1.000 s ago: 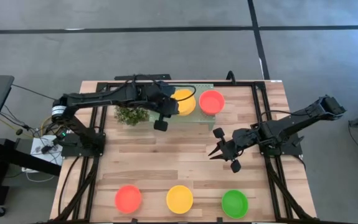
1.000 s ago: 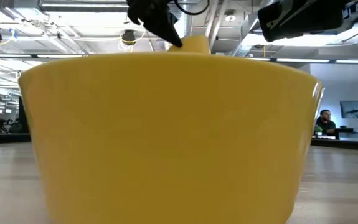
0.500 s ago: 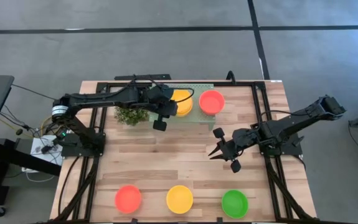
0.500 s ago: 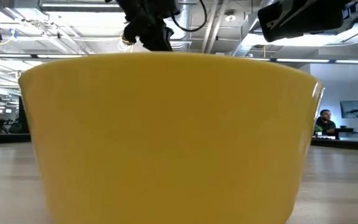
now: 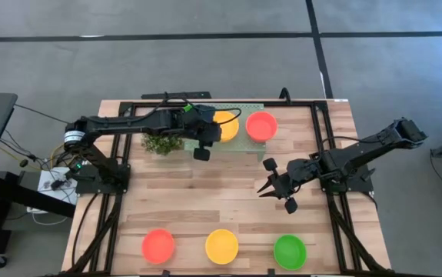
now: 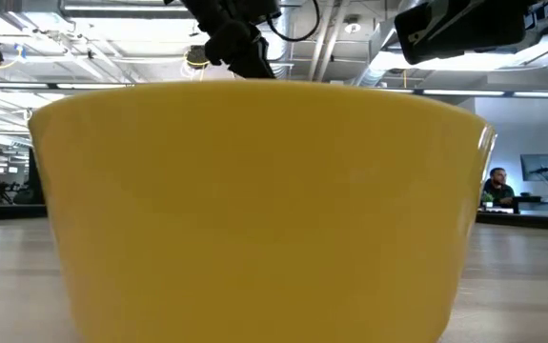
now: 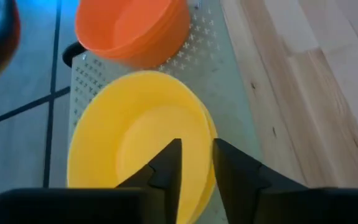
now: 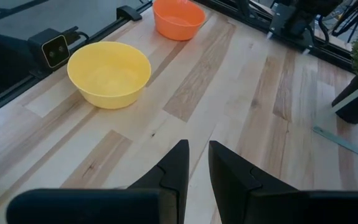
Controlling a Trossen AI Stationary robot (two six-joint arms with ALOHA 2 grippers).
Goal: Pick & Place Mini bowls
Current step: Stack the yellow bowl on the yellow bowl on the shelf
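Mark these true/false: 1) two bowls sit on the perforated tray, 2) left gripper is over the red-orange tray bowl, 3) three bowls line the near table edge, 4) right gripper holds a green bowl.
1) True: a yellow bowl and a red-orange bowl sit on the perforated tray.
2) False: the left gripper is over the yellow one.
3) True: red-orange, yellow, green.
4) False: the right gripper is empty, over bare wood.

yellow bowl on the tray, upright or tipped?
Upright. The yellow bowl sits mouth up on the tray beside the red-orange bowl; the left gripper hangs over its rim.
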